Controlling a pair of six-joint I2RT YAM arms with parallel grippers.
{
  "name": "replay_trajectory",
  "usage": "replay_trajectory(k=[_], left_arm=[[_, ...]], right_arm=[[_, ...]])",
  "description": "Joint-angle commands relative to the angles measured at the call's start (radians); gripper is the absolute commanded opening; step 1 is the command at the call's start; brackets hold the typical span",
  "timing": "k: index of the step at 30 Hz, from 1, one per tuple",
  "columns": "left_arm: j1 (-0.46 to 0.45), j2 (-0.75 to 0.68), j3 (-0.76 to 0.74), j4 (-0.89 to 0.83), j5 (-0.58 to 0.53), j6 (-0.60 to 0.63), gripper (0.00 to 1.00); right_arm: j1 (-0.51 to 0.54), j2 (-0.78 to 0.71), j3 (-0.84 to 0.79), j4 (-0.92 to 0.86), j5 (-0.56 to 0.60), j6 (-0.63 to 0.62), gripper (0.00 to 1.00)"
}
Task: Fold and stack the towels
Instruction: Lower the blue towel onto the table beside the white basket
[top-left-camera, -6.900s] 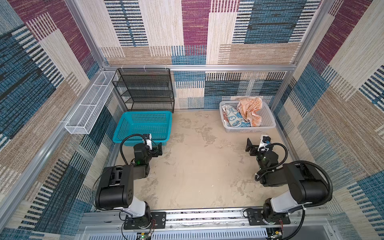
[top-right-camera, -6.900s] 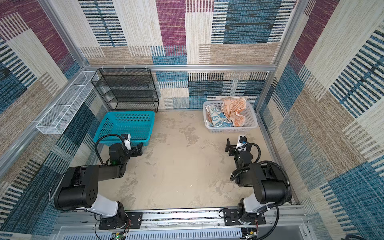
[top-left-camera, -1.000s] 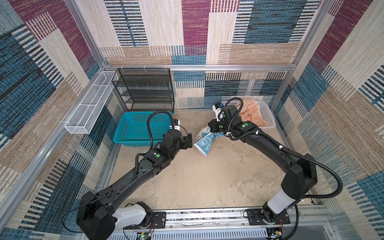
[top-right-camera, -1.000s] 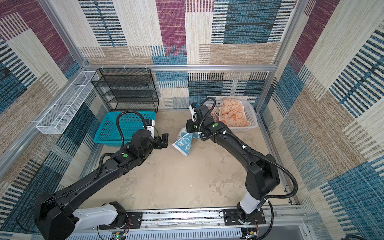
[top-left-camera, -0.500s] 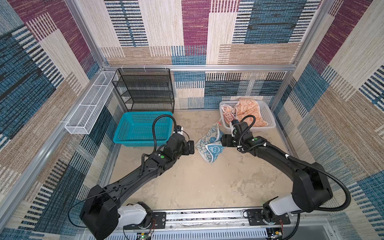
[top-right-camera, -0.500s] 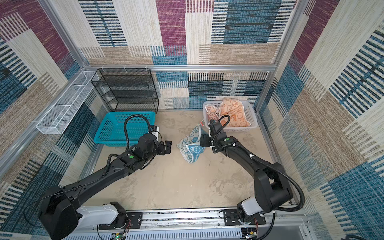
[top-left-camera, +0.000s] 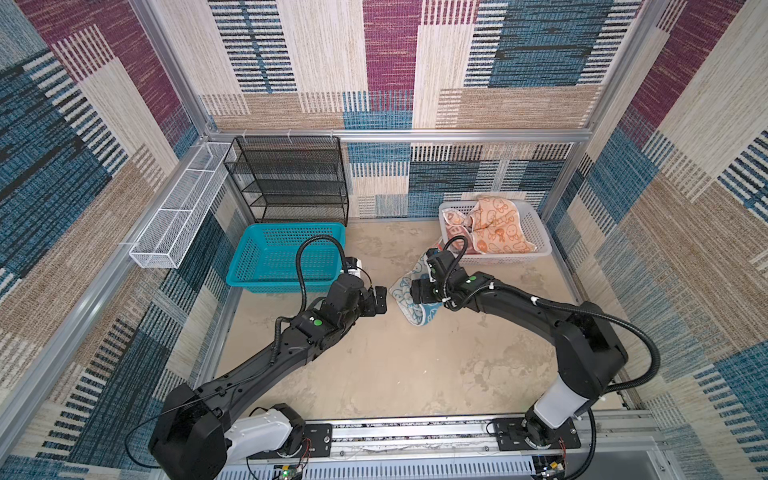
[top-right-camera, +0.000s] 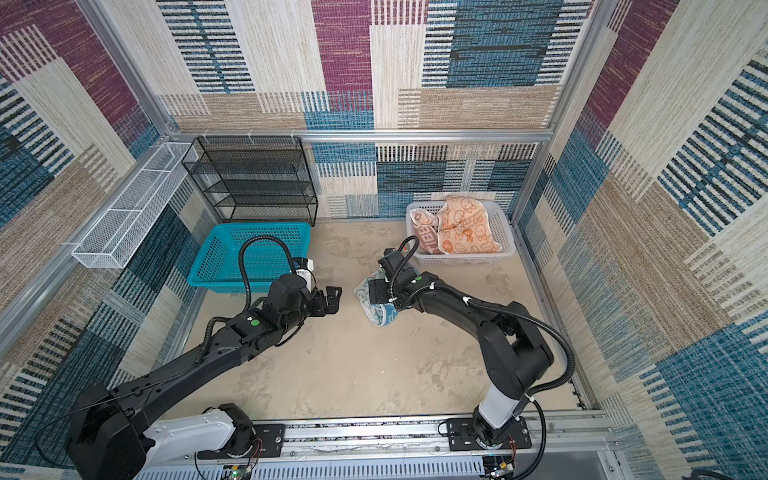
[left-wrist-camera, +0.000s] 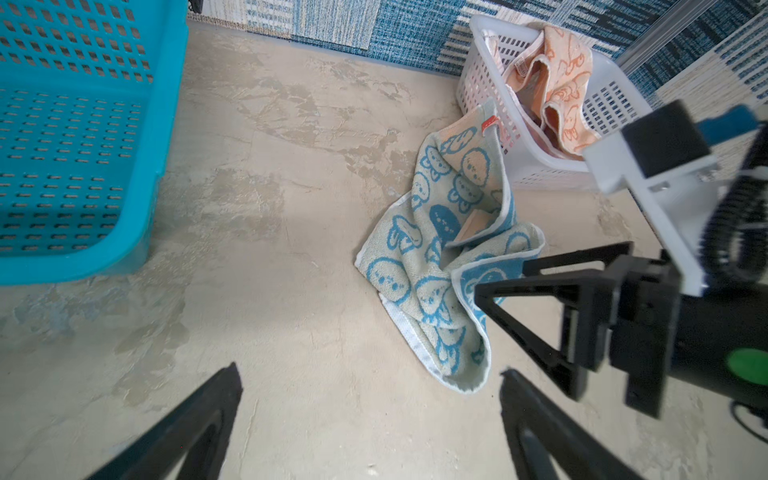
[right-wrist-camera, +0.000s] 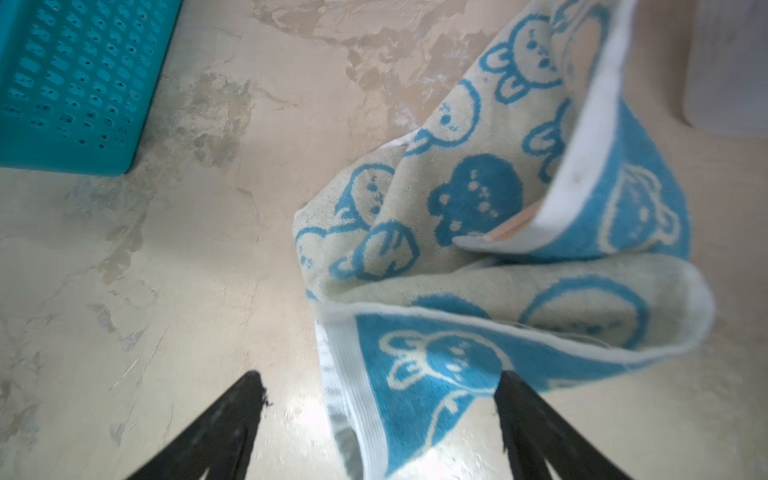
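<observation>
Mottled beige surface (top-left-camera: 395, 374), boxed in by patchwork-carpet walls. In both top views: right gripper (top-left-camera: 414, 293) spread wide, low over the crumpled blue-rabbit towel (top-left-camera: 399, 291); left gripper (top-left-camera: 380, 300) also wide and empty, just beside that cloth; orange towel (top-left-camera: 498, 228) and lettered towel (top-left-camera: 455, 235) heaped in the white basket (top-left-camera: 540, 249) beyond the right gripper. Left wrist view: cloth (left-wrist-camera: 432, 266) bunched ahead, doubled over itself. Right wrist view: white hem within the open gap. Best now, probably: pinch two neighbouring corners, one per gripper, draw apart and lay flat; avoid catching doubled layers.
</observation>
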Motion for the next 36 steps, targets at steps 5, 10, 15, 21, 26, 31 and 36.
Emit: replay_trajectory(k=[5,10,15,21,26,31,36], left_arm=[[0.000,-0.022,-0.029,0.005,-0.007,-0.023,0.99],[0.000,-0.019,-0.033,0.004,0.005,-0.016,0.99],[-0.001,0.007,-0.031,0.012,0.039,-0.017,0.99],[-0.015,0.069,-0.001,0.012,0.094,-0.014,0.99],[-0.029,0.131,0.024,0.014,0.148,-0.016,0.99],[-0.051,0.220,0.064,0.014,0.195,-0.021,0.99],[-0.093,0.339,0.126,0.021,0.274,-0.064,0.99]], right_arm=[[0.048,0.101,0.052,-0.038,0.135,0.030,0.76],[0.049,0.098,0.042,-0.068,0.235,0.047,0.53],[0.047,0.051,0.009,-0.066,0.244,0.044,0.35],[0.005,-0.022,-0.054,-0.055,0.234,0.039,0.11],[-0.103,-0.122,-0.150,-0.026,0.204,0.012,0.00],[-0.214,-0.229,-0.243,-0.009,0.171,-0.020,0.00],[-0.272,-0.287,-0.312,0.013,0.114,-0.034,0.00]])
